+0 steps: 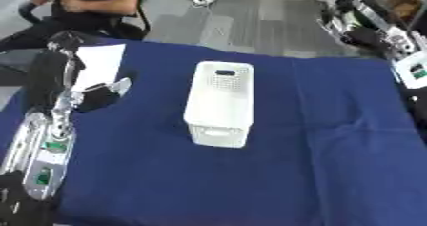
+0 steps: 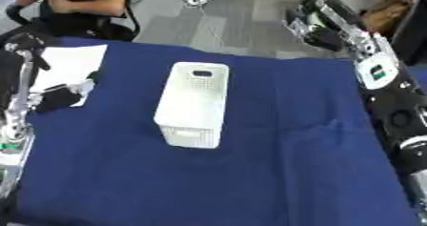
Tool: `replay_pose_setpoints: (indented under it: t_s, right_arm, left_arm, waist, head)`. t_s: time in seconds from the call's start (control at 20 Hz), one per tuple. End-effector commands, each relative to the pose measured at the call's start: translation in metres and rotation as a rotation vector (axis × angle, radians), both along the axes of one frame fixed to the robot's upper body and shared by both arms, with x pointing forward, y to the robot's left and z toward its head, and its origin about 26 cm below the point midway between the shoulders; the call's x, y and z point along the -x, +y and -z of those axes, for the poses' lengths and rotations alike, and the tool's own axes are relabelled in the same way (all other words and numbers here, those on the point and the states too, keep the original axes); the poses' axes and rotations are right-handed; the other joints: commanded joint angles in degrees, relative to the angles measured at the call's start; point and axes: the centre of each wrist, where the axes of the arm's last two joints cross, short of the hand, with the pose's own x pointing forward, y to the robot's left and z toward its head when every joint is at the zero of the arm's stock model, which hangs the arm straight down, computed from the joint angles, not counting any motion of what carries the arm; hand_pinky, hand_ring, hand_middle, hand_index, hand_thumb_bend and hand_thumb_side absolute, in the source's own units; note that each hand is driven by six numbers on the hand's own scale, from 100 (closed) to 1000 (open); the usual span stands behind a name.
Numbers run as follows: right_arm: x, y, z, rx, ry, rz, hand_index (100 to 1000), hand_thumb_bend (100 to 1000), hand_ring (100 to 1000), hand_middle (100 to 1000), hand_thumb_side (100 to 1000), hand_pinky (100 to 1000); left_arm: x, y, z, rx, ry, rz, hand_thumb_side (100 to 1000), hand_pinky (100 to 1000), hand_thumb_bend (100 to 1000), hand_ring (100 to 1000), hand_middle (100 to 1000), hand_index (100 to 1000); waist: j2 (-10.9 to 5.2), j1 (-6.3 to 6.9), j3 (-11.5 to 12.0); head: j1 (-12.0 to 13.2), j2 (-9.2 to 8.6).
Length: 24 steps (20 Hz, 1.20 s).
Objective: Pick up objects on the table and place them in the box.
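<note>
At the left edge of the table [image 1: 333,172], which is covered with a dark blue cloth, the robot's left arm [image 1: 42,144] comes in from the lower left corner and goes up along the side. Its silver parts carry small green marks. The left hand [image 1: 93,95] is at the end of this arm, dark, with something pale or silver beside it. It lies over the lower corner of a white sheet of paper [image 1: 102,63]. I cannot tell if its fingers are released or clenched, and I cannot tell if they hold something.

The white paper lies flat at the far left corner of the cloth, partly under the arm.

Near the middle of the table stands the white plastic box [image 1: 220,103]. It is long and narrow, with small holes in its walls and a dark handle slot at the far end. It stands upright, with the open top up. It touches nothing else, and it is well apart from both hands.

At the upper right, the right arm [image 2: 367,53] reaches over the floor beyond the table. The right hand [image 2: 313,29] is there, dark, near the far right corner of the table. The state of its fingers is not clear.
</note>
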Motion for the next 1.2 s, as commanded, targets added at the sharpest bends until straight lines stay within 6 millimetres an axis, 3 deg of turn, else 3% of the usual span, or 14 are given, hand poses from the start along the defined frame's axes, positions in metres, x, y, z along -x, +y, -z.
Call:
replay_pose_setpoints:
  t_s: [0.05,0.8,0.85,0.9,1.2]
  right_arm:
    - [-0.002,0.013,-0.025,-0.014,-0.054,-0.05,179,100,100,109,749,100]
    - [-0.002,0.08,-0.035,-0.05,-0.077,-0.246,179,100,100,107,751,100]
    - [-0.002,0.084,-0.035,-0.049,-0.076,-0.257,179,100,100,108,826,100]
    - [-0.002,0.087,-0.035,-0.049,-0.076,-0.263,179,100,100,108,753,100]
    - [0.0,0.108,-0.028,-0.045,-0.063,-0.306,181,100,100,111,761,100]
  left_arm:
    - [-0.001,0.003,-0.01,-0.034,-0.03,-0.002,466,100,510,458,692,735]
    - [-0.005,-0.006,-0.015,-0.05,-0.051,0.026,474,100,518,460,691,735]
    - [-0.005,-0.007,-0.015,-0.05,-0.052,0.028,474,100,518,460,691,735]
    - [-0.005,-0.007,-0.015,-0.05,-0.052,0.029,474,100,519,460,691,735]
    - [-0.006,-0.011,-0.017,-0.047,-0.058,0.041,476,100,521,460,690,735]
  waist:
    - [-0.75,-0.08,0.32]
    - [-0.94,-0.5,2.07]
    - [-0.91,-0.49,2.15]
    - [-0.89,-0.48,2.2]
    - [-0.59,-0.4,2.65]
  head:
    - [-0.05,-0.06]
    - [-0.88,-0.01]
    - [-1.02,-0.02]
    - [-1.11,-0.03]
    - [-1.98,-0.26]
